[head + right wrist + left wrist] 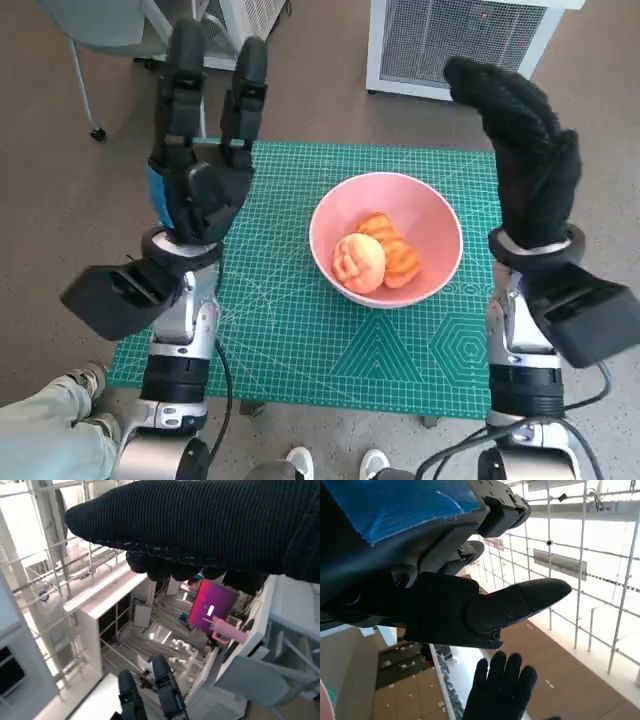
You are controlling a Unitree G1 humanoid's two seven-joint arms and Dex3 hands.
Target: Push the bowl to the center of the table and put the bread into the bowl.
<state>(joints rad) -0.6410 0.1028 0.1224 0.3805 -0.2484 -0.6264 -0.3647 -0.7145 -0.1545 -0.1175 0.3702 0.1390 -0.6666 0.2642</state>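
Head view: pink bowl (386, 238) holds bread (375, 258); left hand (203, 150) and right hand (522, 150) spread, empty.

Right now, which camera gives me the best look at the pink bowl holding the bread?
The head view: the round pink bowl sits whole on the green cutting mat, orange bread inside. The left wrist view catches only a pink sliver at its edge; the right wrist view shows none.
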